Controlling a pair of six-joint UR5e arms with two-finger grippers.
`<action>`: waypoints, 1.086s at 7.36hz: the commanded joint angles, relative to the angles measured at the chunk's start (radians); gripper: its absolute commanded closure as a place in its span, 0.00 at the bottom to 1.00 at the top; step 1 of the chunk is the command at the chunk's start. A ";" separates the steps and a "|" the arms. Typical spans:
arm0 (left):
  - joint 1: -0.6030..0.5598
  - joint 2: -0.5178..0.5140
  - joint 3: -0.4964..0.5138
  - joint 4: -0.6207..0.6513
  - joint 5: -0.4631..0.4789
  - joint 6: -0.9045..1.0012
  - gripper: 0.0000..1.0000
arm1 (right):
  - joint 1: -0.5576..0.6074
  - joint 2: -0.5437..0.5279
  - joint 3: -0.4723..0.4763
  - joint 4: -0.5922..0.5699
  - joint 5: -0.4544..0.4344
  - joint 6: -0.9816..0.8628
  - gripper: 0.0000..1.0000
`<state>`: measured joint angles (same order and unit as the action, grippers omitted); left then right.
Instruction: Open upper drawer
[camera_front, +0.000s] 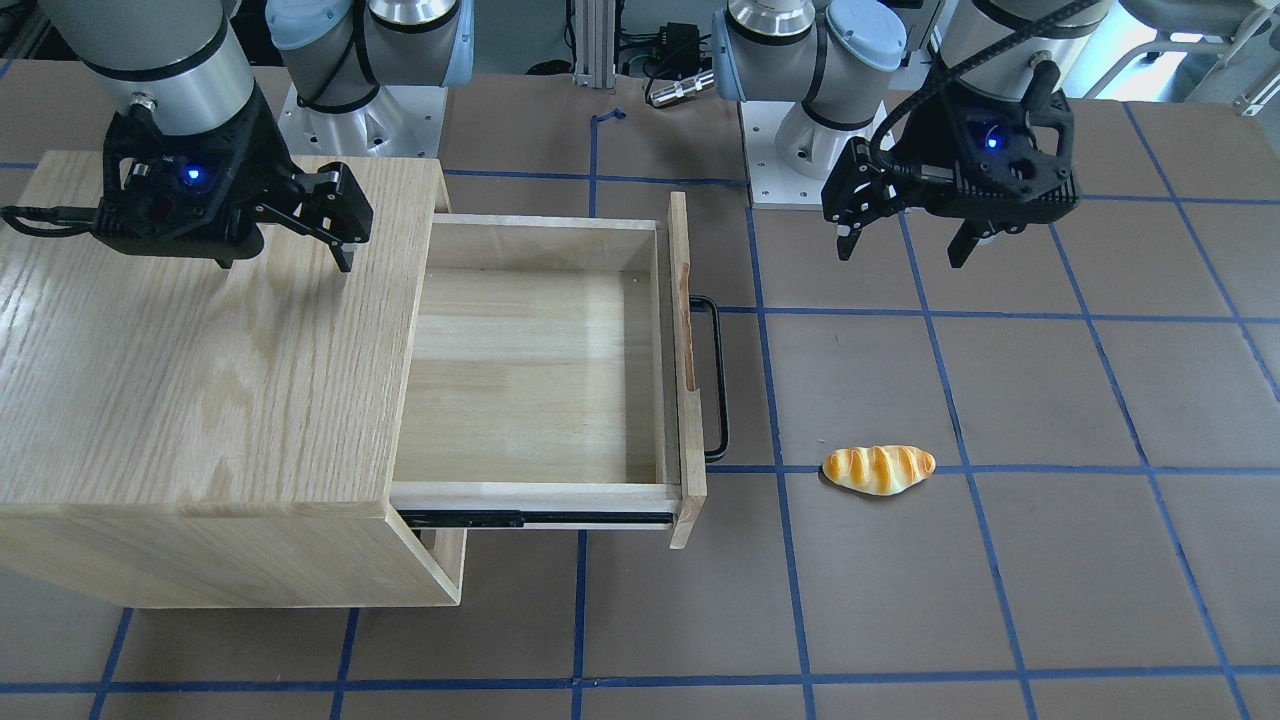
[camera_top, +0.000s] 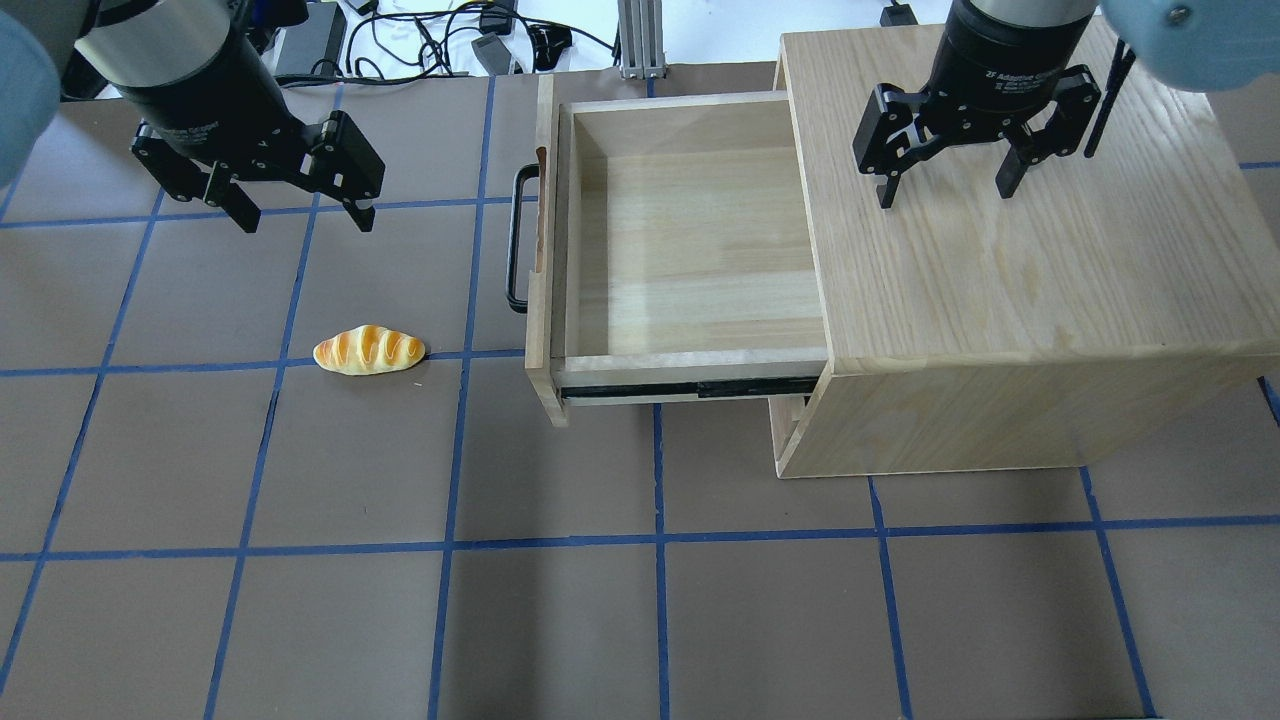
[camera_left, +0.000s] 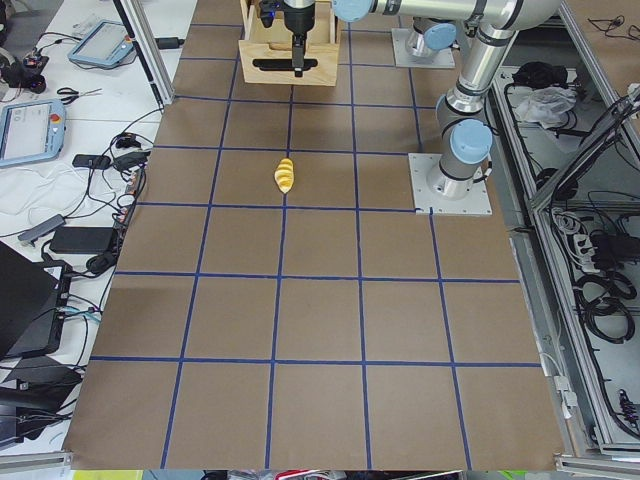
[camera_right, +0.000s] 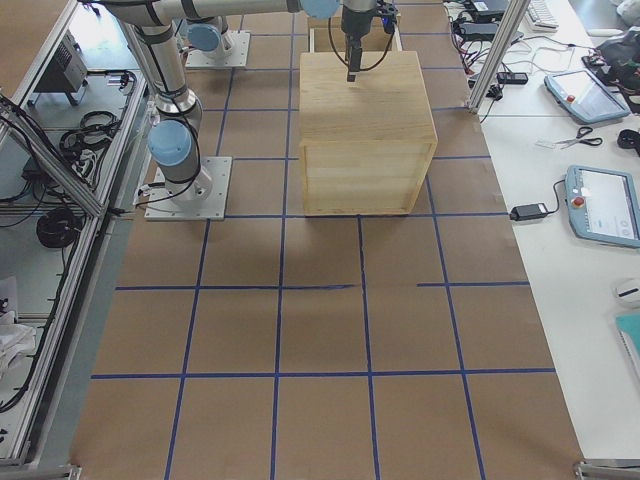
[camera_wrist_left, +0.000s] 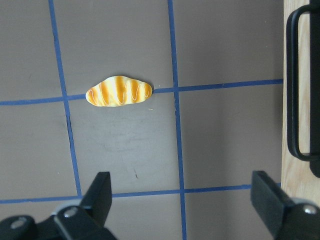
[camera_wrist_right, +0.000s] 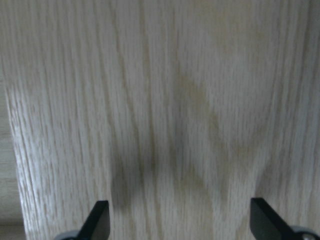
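Observation:
The upper drawer (camera_front: 530, 370) (camera_top: 690, 250) stands pulled far out of the oak cabinet (camera_front: 200, 380) (camera_top: 1000, 280), and its pale plank bottom is bare. Its black bar handle (camera_front: 718, 375) (camera_top: 514, 240) also shows at the right edge of the left wrist view (camera_wrist_left: 300, 85). My left gripper (camera_front: 903, 250) (camera_top: 305, 222) (camera_wrist_left: 182, 200) is open and empty above the table, away from the handle. My right gripper (camera_front: 285, 262) (camera_top: 945, 195) (camera_wrist_right: 180, 220) is open and empty just above the cabinet's top.
A toy bread roll (camera_front: 878, 468) (camera_top: 368, 350) (camera_wrist_left: 119, 91) lies on the brown mat between the drawer handle and my left gripper's side. The arms' bases (camera_front: 800, 150) stand at the back. Blue tape lines grid the table.

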<state>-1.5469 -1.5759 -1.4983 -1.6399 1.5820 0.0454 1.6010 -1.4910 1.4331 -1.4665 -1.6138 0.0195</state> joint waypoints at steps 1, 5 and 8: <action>0.008 -0.006 0.009 -0.018 -0.001 -0.009 0.00 | 0.000 0.000 0.000 0.000 0.000 0.000 0.00; 0.010 -0.003 0.010 -0.018 0.006 -0.006 0.00 | 0.000 0.000 0.000 0.000 0.000 -0.001 0.00; 0.010 -0.010 0.010 -0.015 0.004 -0.006 0.00 | 0.000 0.000 0.000 0.000 0.000 -0.001 0.00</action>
<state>-1.5370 -1.5854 -1.4879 -1.6565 1.5873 0.0398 1.6014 -1.4910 1.4331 -1.4665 -1.6138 0.0188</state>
